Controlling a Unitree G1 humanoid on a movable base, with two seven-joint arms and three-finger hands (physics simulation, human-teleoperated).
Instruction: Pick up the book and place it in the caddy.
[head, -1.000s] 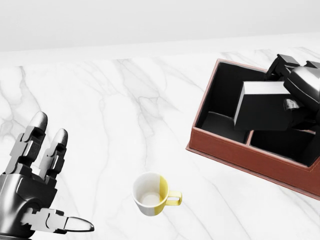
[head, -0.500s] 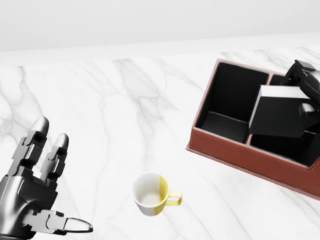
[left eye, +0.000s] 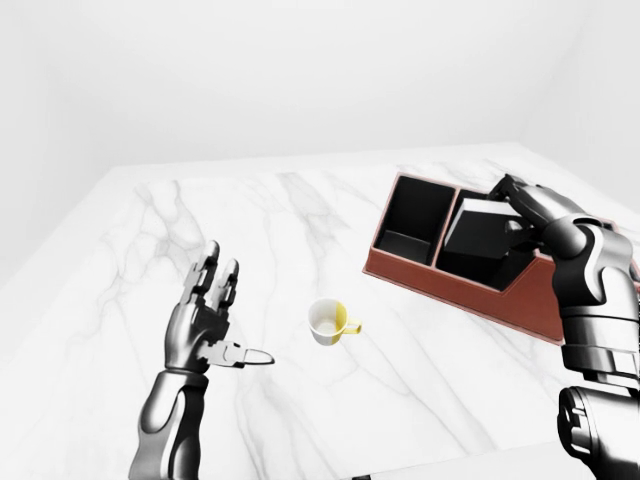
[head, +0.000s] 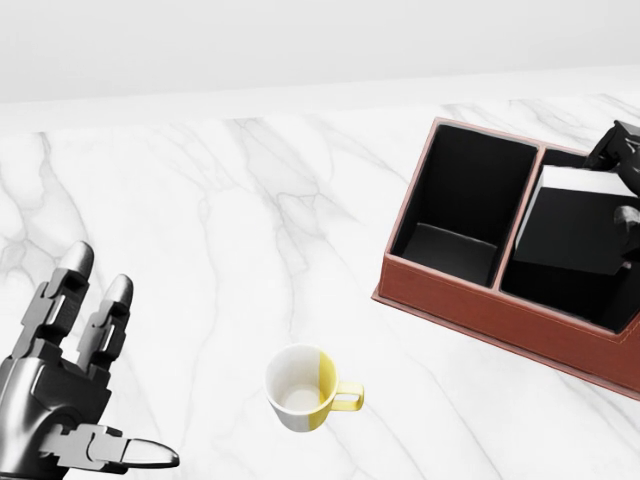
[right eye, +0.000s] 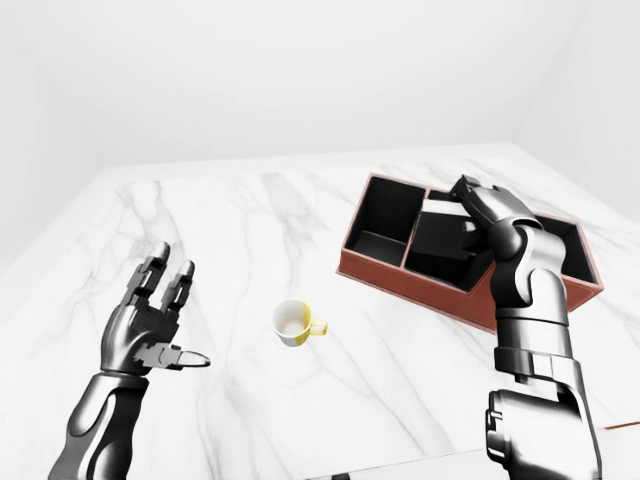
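The book (head: 572, 228) is black with a white page edge. It hangs tilted over the caddy's compartment just right of the left one, its lower edge dipping inside. My right hand (left eye: 514, 212) is shut on the book's upper right side, at the right edge of the head view. The caddy (head: 452, 301) is a red-brown tray with black compartments, on the right of the marble table (head: 250, 200). My left hand (head: 105, 365) is open and empty, fingers spread, held up at the lower left, far from the caddy.
A white and yellow mug (head: 301, 390) stands upright on the table, left of and below the caddy in the head view. The caddy's left compartment (head: 455, 200) holds nothing. The table's far edge runs along the top of the head view.
My right hand has carried the book to the right, from over the left compartment and divider to the compartment beside it, and lower. My left hand has sunk slightly.
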